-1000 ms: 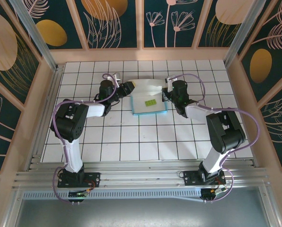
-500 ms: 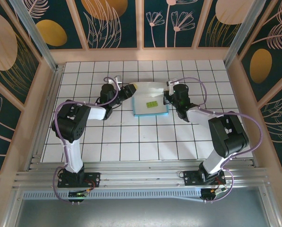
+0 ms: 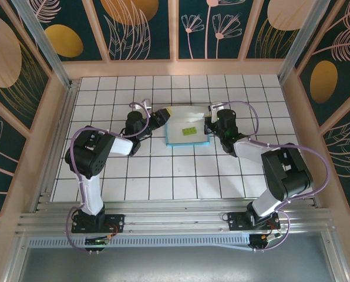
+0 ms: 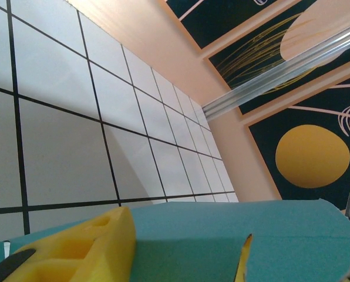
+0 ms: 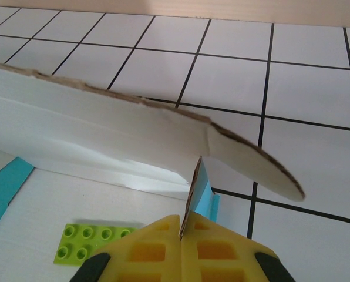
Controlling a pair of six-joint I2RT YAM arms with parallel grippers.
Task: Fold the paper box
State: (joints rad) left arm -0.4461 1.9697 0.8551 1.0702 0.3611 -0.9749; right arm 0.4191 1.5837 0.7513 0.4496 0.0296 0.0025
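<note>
Paper box (image 3: 187,132) lies centred toward the bench's (image 3: 163,176) far edge. Right gripper (image 5: 181,226) at its right side, jaws clamped on a flap. Left gripper (image 3: 161,116) at its left edge - whether those jaws grip, I cannot tell.

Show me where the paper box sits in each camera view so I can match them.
Top external: paper box just above picture centre.
Left wrist: its turquoise side along the bottom edge.
Right wrist: its white flap crossing the middle, edge pinched between yellow fingers.
Shared landmark: the white tiled table with black lines.
</note>
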